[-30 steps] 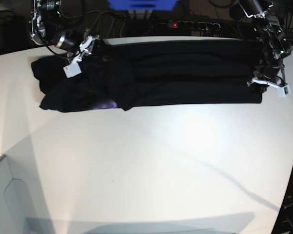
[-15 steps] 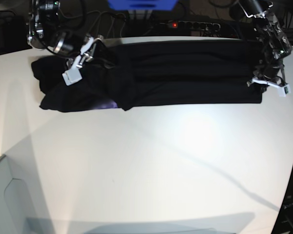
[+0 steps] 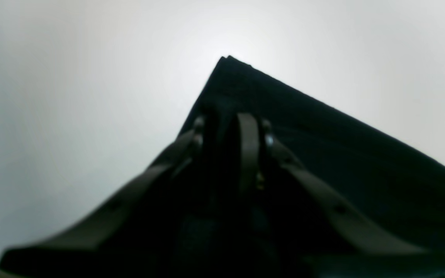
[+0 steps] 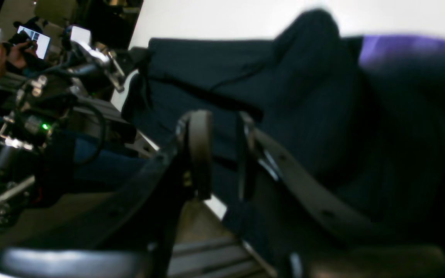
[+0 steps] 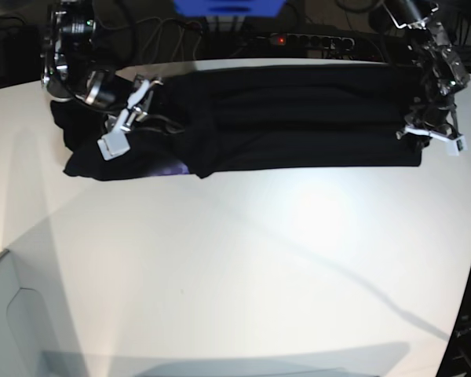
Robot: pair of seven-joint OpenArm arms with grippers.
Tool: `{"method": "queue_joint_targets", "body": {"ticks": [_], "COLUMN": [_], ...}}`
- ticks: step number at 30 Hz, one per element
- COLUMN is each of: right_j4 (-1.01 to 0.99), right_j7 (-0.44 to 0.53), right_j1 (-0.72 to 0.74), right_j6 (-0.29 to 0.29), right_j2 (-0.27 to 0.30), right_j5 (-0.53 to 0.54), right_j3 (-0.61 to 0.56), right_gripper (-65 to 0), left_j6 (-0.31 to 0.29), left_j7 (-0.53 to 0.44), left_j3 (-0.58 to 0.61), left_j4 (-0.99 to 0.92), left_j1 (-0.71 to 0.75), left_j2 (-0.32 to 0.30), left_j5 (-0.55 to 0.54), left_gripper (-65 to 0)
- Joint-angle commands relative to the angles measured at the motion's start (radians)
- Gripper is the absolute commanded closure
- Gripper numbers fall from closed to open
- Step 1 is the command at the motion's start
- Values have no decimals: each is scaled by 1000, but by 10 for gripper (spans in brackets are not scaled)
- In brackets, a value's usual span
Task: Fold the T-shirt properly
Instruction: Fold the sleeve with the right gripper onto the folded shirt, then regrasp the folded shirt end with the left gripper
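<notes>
Black cloth, the T-shirt (image 5: pixel 298 118), lies in a long band across the far part of the white table (image 5: pixel 235 275), running from the left side of the base view almost to the right edge. Its left end is bunched and uneven, with raised folds. Over that part is the right gripper (image 4: pixel 224 127), its fingers standing apart with a plain gap between them and nothing held; the arm reaches in from the far left corner. Just right of it the fabric makes a rounded, rumpled lump, and a purple sheen shows along the near edge beside it. From there the middle runs flatter and straighter, with a few lengthwise creases. At the right end, the left gripper (image 3: pixel 222 131) is down at the shirt, close to its near corner. Its fingers are parted a little, with dark fabric showing between them; whether they touch it, I can't tell.
</notes>
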Motion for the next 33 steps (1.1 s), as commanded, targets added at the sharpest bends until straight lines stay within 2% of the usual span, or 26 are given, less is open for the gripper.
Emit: {"method": "queue_joint_targets", "body": {"ticks": [1, 17, 19, 24, 27, 33], "right_j4": [15, -141, -141, -141, -141, -155], "right_j7": [19, 30, 30, 30, 30, 30], "right_j1": [12, 68, 68, 71, 77, 80], "right_j6": [4, 4, 4, 4, 4, 4], "right_j2": [8, 9, 9, 8, 8, 8], "right_j5": [28, 27, 27, 27, 27, 27], "right_j3": [4, 4, 4, 4, 3, 3], "right_gripper": [-126, -126, -126, -126, -126, -126], "left_j6": [-4, -6, -3, -3, -4, -7], "left_j7": [-4, -4, -2, 76, 102, 227], "left_j3": [-5, -8, -8, -8, -39, -180], "left_j4": [17, 60, 80, 137, 181, 274], "left_j1": [-3, 2, 3, 10, 11, 11], "left_j2": [-11, 1, 1, -2, 5, 41], "left_j5": [-5, -28, -59, -106, -106, -106], "left_gripper": [-116, -123, -156, -335, -414, -427]}}
